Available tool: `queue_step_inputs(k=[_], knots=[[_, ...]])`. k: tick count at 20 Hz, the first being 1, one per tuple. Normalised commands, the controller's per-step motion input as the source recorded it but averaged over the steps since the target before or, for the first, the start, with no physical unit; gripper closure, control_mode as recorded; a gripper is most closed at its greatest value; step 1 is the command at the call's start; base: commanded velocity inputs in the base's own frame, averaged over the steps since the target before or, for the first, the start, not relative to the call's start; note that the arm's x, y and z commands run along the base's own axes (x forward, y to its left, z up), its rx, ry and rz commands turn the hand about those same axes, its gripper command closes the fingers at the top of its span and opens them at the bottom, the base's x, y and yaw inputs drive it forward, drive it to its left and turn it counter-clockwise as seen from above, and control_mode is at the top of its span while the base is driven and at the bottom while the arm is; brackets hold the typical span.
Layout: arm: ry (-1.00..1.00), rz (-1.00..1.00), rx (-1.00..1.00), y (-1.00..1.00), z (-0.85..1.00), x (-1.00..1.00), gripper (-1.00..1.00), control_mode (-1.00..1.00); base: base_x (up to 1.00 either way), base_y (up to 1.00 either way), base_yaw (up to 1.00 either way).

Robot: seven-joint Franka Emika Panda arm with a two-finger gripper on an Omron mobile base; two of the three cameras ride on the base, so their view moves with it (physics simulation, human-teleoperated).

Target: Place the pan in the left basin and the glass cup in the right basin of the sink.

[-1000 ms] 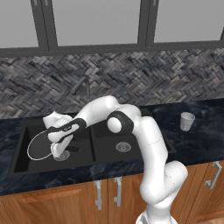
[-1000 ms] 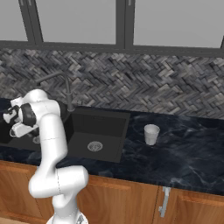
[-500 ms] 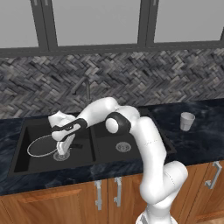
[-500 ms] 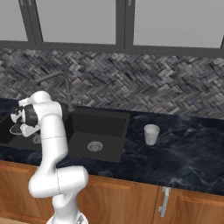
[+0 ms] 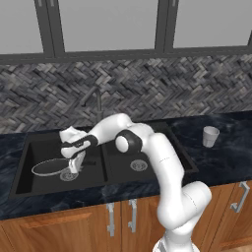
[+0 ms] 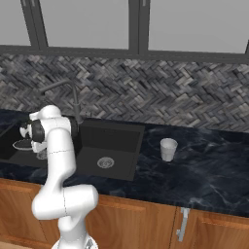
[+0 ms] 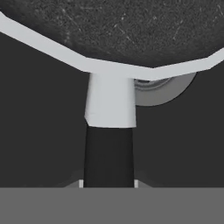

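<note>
The tool [image 5: 74, 165] pinches the black handle of the pan [image 5: 49, 167], held low inside the left basin [image 5: 29, 152] of the sink. The glass cup [image 5: 210, 136] stands on the bench [image 5: 221, 162], right of the sink.

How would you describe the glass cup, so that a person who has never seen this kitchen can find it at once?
Start at the black double sink set in the dark marble counter, then follow the counter to the right, past the right basin. There the glass cup stands upright and alone. It is small, whitish and translucent, wider at the rim; the pan in the left basin is flat and dark.
</note>
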Motion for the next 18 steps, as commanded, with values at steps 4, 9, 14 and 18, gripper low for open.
queue_step_inputs(k=[4,9,14,18], knots=[[0.04,0.05,0.00,0.11,-0.35,0.26,1.00,-1.00,0.00,0.00,0.00],[0.04,0.00,0.02,0.20,-0.34,0.25,1.00,-1.00,0.00,0.00,0.00],[0.04,0.00,0.03,0.23,-0.31,0.18,1.00,-1.00,0.00,0.00,0.00],[0.08,-0.05,0.03,0.23,-0.26,0.11,1.00,-1.00,0.00,0.00,0.00]])
